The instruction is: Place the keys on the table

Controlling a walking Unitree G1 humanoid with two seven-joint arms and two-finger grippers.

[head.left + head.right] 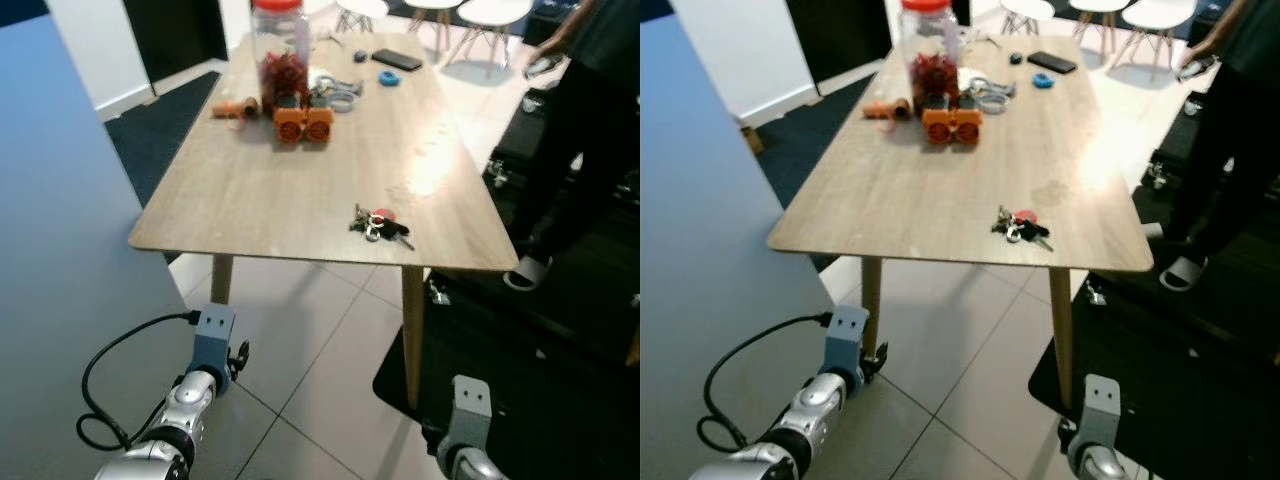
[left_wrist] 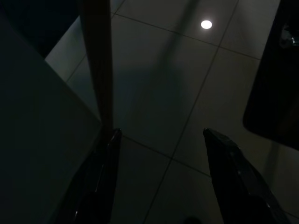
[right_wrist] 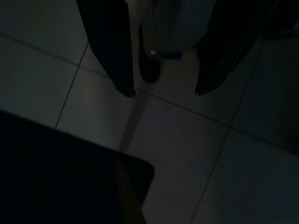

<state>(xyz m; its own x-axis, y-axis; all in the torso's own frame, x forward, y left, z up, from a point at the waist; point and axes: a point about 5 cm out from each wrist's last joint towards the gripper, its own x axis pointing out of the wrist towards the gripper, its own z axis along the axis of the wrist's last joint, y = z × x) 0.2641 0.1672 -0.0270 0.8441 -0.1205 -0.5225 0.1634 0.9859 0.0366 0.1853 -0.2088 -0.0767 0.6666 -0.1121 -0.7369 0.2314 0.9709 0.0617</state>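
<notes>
A bunch of keys (image 1: 380, 224) with a red tag lies on the wooden table (image 1: 270, 200), close to its near right corner. Both silver arms hang low in front of the table, the left arm (image 1: 195, 385) by the near left table leg and the right arm (image 1: 465, 425) by the near right leg. In the dark left wrist view my left gripper (image 2: 161, 133) is open over the tiled floor, with nothing between its fingers. My right gripper (image 3: 164, 93) is open too, over floor tiles, and holds nothing.
At the table's far end stand a jar with a red lid (image 1: 280, 45), orange parts (image 1: 303, 124), a phone (image 1: 397, 59) and small items. A person (image 1: 585, 120) stands at the right beside a black mat (image 1: 540, 380). A blue panel (image 1: 60, 250) lies close on the left. White chairs (image 1: 480, 15) stand behind.
</notes>
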